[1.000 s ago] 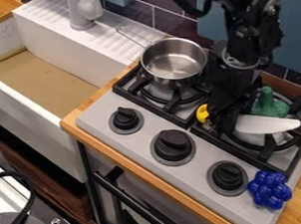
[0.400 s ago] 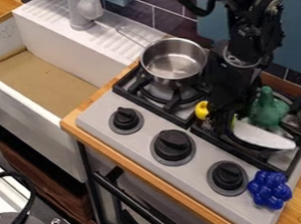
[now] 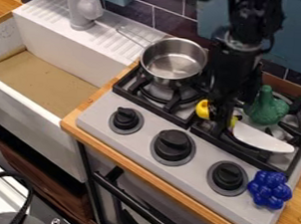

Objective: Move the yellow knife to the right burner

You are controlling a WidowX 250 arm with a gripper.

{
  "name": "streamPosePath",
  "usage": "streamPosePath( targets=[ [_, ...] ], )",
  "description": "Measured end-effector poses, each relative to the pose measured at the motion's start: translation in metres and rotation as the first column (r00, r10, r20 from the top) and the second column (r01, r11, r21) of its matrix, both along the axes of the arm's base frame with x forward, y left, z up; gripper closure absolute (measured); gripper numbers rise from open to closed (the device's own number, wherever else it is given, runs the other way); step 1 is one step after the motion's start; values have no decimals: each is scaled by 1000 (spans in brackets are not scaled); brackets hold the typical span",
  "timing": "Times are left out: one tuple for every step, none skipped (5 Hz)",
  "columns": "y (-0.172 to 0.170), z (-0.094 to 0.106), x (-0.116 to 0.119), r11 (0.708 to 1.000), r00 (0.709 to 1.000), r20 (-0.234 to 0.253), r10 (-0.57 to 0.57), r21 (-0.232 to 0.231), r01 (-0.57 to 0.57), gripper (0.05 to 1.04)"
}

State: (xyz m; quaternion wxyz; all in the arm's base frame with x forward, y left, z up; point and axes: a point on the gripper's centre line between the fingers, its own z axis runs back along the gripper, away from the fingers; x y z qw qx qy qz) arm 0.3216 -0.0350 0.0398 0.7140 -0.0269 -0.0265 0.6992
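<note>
The black gripper [image 3: 220, 122] hangs over the middle of the stove, between the two burners and across the knife's yellow handle. Yellow parts of the knife [image 3: 203, 109] show at its left side and just to its right. From there the pale blade [image 3: 263, 139] extends right and slightly down, over the front of the right burner [image 3: 298, 129]. How the handle sits at the gripper is hidden.
A green toy [image 3: 267, 106] lies on the right burner, just behind the blade. The metal pot [image 3: 173, 61] sits on the left burner. A blue toy [image 3: 269, 189] rests at the stove's front right, beside a knob [image 3: 228, 176].
The knife has turned, its blade tip swinging toward the stove's front from a nearly level position. The gripper has shifted slightly, uncovering more of the yellow beside the blade.
</note>
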Motion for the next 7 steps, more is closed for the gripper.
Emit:
streamPosePath(
  targets=[
    [6,6,2,1000,1000,-19,11,-18,-12,83],
    [18,27,4,1000,1000,0,1,-31,-1,84],
    [33,41,10,999,1000,26,-3,-47,5,84],
    [49,52,17,998,998,45,-50,-41,52,84],
    [70,73,32,990,988,64,-137,-33,140,84],
    [86,77,34,967,967,44,-251,-38,253,84],
    [93,81,32,939,941,6,-338,-56,338,84]
  ],
)
